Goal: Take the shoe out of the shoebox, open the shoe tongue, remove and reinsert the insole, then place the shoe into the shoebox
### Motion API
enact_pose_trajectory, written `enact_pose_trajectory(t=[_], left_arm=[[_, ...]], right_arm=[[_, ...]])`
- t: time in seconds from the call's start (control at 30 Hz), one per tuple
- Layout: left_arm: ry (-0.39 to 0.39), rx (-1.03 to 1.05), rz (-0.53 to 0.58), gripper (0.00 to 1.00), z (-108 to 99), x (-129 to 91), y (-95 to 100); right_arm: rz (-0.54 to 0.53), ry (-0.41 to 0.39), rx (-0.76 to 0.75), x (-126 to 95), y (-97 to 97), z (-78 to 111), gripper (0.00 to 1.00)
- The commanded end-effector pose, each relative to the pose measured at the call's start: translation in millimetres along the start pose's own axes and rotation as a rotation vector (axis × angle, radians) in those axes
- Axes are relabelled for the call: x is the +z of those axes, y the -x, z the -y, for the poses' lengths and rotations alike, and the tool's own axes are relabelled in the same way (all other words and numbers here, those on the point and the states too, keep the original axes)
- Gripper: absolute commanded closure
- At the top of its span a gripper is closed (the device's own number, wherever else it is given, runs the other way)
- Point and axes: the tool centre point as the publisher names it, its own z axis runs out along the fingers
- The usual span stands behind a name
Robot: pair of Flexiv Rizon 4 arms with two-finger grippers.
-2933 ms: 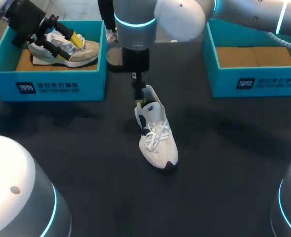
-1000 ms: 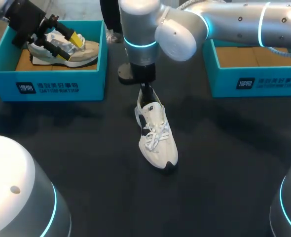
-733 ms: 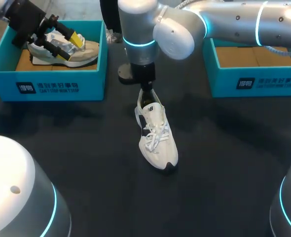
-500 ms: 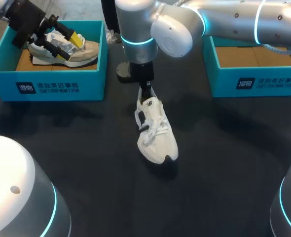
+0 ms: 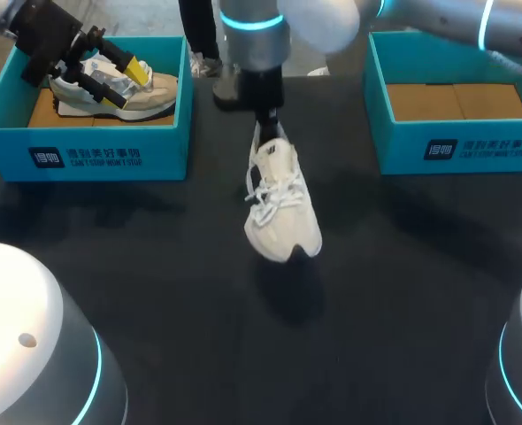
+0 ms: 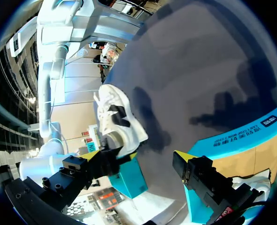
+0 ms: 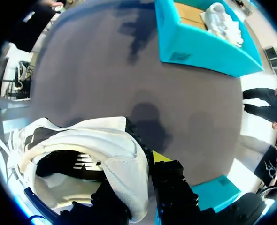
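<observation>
Even overhead light; soft shadow under shoe [image 5: 281, 199]

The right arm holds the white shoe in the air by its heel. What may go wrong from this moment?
The right gripper pinches only the heel rim of the white shoe, whose toe hangs down, so it may slip or swing. Its loose laces may catch on the wall of the right shoebox if it goes in there.

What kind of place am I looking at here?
Most likely a robotics lab bench set up for shoe-handling trials: a dark table, a teal left shoebox and a matching right shoebox on it, and the right gripper holding a white sneaker by its heel.
</observation>
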Motion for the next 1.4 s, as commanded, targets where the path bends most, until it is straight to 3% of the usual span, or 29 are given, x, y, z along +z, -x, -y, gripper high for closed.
enact_pose_trajectory(t=[0.03,0.23,0.43,1.1,1.4], left_arm=[[0.000,0.000,-0.003,0.00,0,0,0.3],[0.000,0.000,-0.003,0.00,0,0,0.3],[0.000,0.000,-0.003,0.00,0,0,0.3],[0.000,0.000,-0.003,0.00,0,0,0.3],[0.000,0.000,-0.003,0.00,0,0,0.3]], right_arm=[[0.033,0.002,0.009,-62,-6.8,16.2,1.00],[0.075,-0.013,0.005,-97,-7.3,25.1,1.00],[0.124,0.017,-0.026,-115,-4.1,28.4,1.00],[0.124,0.017,-0.026,-115,-4.1,28.4,1.00],[0.136,-0.028,0.020,-116,20.4,83.5,1.00]])
